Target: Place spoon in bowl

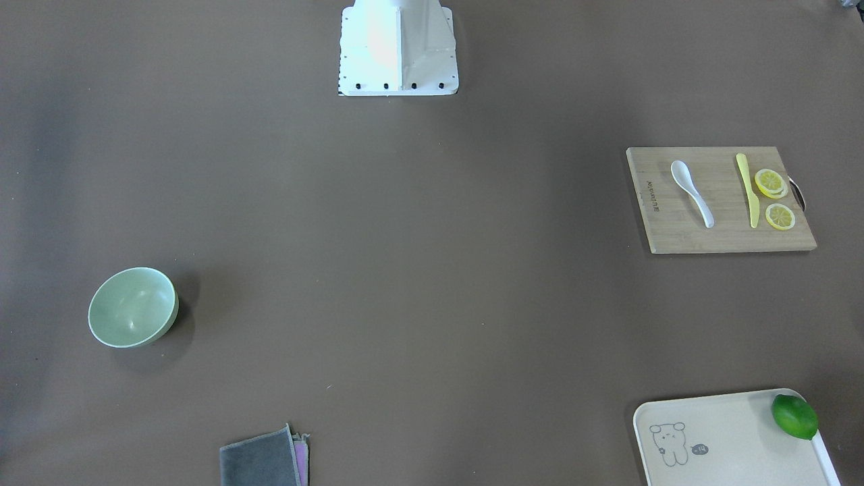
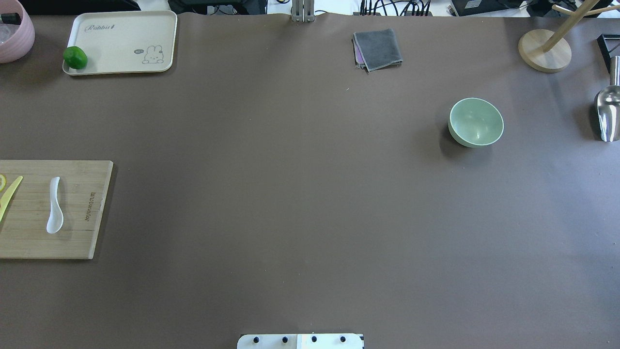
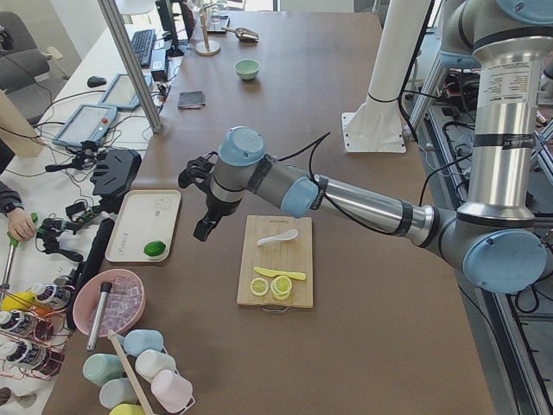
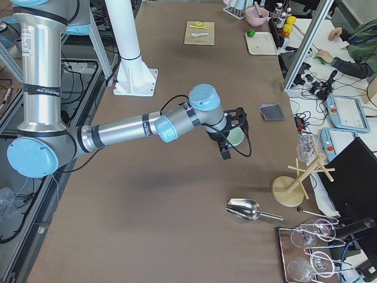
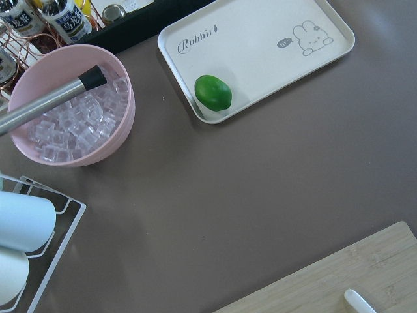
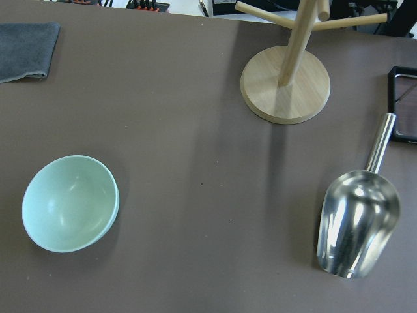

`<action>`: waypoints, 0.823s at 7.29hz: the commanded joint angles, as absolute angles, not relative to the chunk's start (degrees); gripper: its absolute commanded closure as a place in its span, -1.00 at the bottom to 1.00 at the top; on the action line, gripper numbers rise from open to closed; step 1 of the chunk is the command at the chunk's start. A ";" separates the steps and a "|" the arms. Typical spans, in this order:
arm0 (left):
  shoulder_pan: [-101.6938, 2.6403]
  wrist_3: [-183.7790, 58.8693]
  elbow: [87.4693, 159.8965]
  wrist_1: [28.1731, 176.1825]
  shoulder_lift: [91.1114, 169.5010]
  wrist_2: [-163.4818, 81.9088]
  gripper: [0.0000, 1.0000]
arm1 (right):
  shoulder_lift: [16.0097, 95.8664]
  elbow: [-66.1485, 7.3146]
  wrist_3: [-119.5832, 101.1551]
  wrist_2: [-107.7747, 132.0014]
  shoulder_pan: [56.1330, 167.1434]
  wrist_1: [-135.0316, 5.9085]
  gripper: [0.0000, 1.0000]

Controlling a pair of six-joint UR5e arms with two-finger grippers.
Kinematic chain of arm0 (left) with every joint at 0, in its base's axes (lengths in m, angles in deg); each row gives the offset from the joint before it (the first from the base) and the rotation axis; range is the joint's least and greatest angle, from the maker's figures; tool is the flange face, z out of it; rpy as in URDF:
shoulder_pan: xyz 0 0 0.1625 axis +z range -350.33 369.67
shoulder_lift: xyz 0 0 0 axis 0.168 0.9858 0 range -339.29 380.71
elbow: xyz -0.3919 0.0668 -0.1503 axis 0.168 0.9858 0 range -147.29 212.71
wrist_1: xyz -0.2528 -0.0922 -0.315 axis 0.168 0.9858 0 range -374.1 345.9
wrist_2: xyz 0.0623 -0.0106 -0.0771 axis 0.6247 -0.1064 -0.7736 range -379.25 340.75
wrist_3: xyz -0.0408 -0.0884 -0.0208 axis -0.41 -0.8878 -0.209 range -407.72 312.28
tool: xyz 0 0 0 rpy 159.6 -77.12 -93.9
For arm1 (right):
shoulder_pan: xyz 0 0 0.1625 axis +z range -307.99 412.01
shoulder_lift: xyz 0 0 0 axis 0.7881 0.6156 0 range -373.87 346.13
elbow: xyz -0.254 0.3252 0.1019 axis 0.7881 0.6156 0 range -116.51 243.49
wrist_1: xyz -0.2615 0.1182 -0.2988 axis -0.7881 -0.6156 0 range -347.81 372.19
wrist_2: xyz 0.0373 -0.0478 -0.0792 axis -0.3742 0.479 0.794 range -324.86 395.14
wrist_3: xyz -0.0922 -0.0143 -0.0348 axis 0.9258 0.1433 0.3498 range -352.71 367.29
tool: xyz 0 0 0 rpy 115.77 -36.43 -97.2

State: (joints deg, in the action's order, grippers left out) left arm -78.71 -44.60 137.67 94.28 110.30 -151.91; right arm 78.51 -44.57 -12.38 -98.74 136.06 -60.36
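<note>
White glossy soup spoon [image 1: 694, 194]: on bamboo board [image 1: 682, 233]. Mint-green round bowl [image 1: 133, 307]: well apart. Opening of left gripper [image 3: 202, 228], right gripper [image 4: 225, 153]: both open.

The overhead view's edge crops the cutting board [image 2: 48, 208], its yellow knife [image 2: 10, 191] and lemon slice [image 2: 2, 182]. On that board, the left wrist view shows only the spoon [image 5: 359, 302] tip. The jaws of the left gripper [image 3: 204, 228] and right gripper [image 4: 225, 154] stand open.
</note>
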 commanded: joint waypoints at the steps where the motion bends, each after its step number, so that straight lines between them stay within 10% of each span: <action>1: -75.43 -49.71 134.32 105.05 108.53 -151.88 -0.96 | 76.04 -43.04 -33.56 -90.34 123.27 -53.79 -1.00; 6: -73.12 -54.23 134.05 107.80 108.51 -151.88 -0.96 | 70.80 -22.60 -51.48 -72.88 105.89 -25.29 -0.96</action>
State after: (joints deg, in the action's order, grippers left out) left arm -73.23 -54.19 134.08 107.69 108.52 -151.83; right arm 73.74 -28.68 -48.83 -74.22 107.35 -31.33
